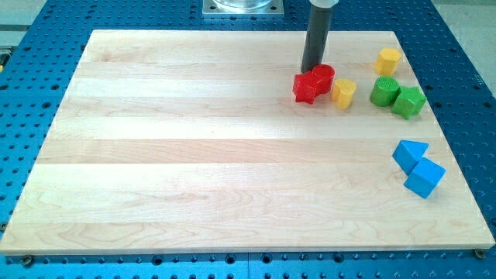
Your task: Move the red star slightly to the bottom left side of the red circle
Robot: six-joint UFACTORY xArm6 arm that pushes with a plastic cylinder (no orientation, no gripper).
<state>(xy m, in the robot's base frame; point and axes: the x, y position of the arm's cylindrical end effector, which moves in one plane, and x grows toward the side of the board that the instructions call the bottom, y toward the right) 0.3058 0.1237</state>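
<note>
Near the view's top, my tip touches the red star, which abuts the red circle.

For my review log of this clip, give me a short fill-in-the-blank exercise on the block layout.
1. My tip stands just above the two ____ blocks.
2. The red star touches the red circle on its lower ____ side.
3. The two blue blocks lie near the board's ____ edge.

Missing words: red; left; right

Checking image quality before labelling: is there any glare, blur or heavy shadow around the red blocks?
Camera view: even, soft lighting, no glare on the wooden board; red star and red circle are sharp, touching; my tip casts hardly any shadow behind them.
</note>
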